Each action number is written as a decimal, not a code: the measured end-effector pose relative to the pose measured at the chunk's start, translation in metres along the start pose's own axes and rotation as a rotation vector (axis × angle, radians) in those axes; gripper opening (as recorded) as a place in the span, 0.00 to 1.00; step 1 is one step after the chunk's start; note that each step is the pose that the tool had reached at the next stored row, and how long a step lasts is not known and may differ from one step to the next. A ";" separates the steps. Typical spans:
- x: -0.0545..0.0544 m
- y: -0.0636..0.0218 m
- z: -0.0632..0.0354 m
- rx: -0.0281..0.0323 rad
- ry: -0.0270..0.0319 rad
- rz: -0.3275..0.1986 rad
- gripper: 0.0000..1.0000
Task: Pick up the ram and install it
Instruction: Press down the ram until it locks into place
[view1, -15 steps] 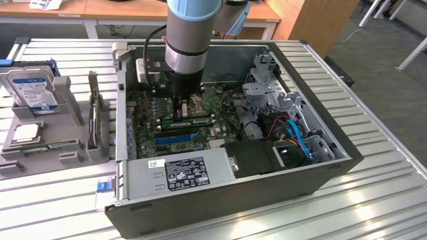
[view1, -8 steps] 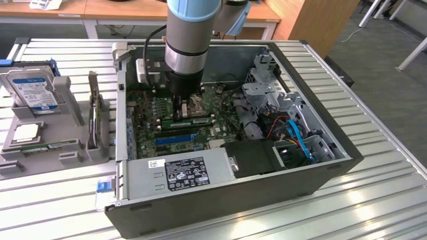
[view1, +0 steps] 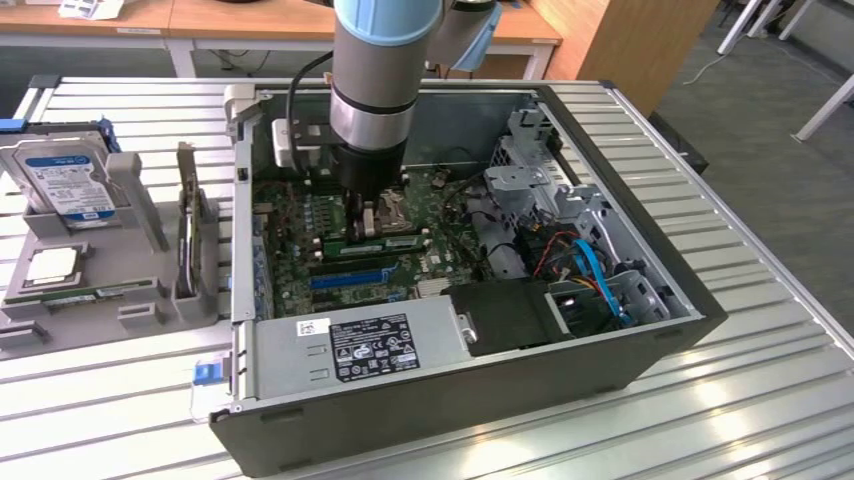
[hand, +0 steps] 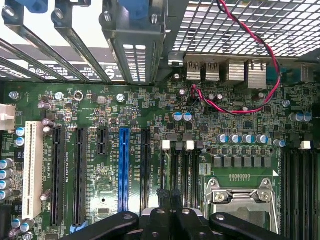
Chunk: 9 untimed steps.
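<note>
End effector (hand: 171, 197) pressed together above motherboard (hand: 100, 107), holding nothing visible.
Risk: fingers strike RAM slots if lowered.

A slatted metal table (view1: 747, 400) carries an open computer case (view1: 441, 400) centrally and a grey parts tray (view1: 134, 305) at nine o'clock.

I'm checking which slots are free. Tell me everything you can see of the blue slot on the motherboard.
The blue slot is a long, narrow connector that looks like plastic, with a dark groove down its middle. It is fixed flat on the green motherboard and runs parallel to the black slots on either side of it. It is empty: no card sits in it. In the exterior view it lies near the power supply.
</note>
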<state>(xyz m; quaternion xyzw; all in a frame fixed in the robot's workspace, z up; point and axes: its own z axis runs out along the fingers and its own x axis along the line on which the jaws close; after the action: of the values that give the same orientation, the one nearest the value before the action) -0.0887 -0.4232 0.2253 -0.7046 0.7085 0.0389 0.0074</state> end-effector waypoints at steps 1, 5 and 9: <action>0.000 0.0000 0.0000 0.0000 0.0001 0.000 0.10; 0.000 0.0001 0.0009 0.0000 0.0001 0.000 0.10; 0.000 -0.0001 0.0012 -0.0001 0.0002 0.000 0.10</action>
<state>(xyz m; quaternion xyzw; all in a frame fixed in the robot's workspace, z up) -0.0887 -0.4236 0.2241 -0.7046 0.7085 0.0389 0.0073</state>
